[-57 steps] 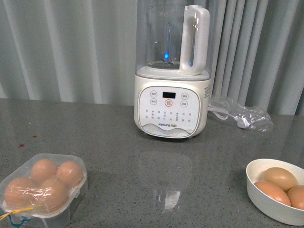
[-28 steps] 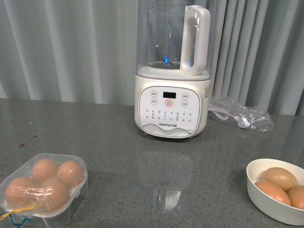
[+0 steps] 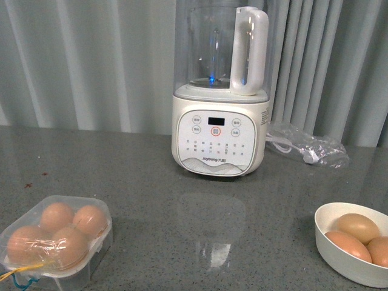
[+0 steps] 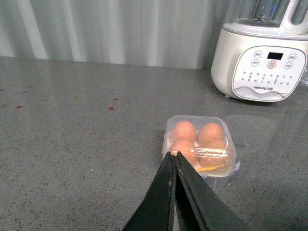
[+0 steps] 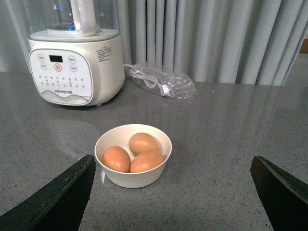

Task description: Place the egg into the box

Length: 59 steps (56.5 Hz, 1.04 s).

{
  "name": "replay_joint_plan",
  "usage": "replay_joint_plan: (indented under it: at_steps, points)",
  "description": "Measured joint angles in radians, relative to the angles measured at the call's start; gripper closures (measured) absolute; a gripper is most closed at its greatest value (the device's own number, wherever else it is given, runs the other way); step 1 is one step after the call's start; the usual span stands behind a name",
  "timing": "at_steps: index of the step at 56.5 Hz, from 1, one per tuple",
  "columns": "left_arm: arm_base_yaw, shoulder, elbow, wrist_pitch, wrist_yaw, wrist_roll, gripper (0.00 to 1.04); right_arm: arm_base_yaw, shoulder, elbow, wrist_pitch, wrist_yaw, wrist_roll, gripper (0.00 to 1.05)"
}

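Front view, change across the last second. The whole scene sits a trace further right in the frame than one second ago. This shows most clearly at the blender's white handle (image 3: 250, 51) in the upper middle, and faintly at the box (image 3: 91, 203) in the lower left corner. Against the picture of half a second ago, no such shift shows. Inside the clear jug (image 3: 203, 42), the blue glow (image 3: 211, 79) sits slightly lower and looks dimmer than the bright spot of one second ago.
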<state>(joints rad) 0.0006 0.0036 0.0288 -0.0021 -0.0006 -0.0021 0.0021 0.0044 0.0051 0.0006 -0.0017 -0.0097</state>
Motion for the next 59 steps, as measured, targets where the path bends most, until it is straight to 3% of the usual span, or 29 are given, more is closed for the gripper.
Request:
replay_joint_plan:
  at_steps: [4,35,59]
  points:
    - [0.0,0.0,0.0,0.0,0.0,-0.001,1.0,0.0,0.0,0.0,0.0,0.0,0.0,0.07]
    - [0.0,0.0,0.0,0.0,0.0,0.0,0.06,0.0,0.0,0.0,0.0,0.0,0.0,0.07]
    - [0.0,0.0,0.0,0.0,0.0,0.0,0.07,0.0,0.0,0.0,0.0,0.0,0.0,0.07]
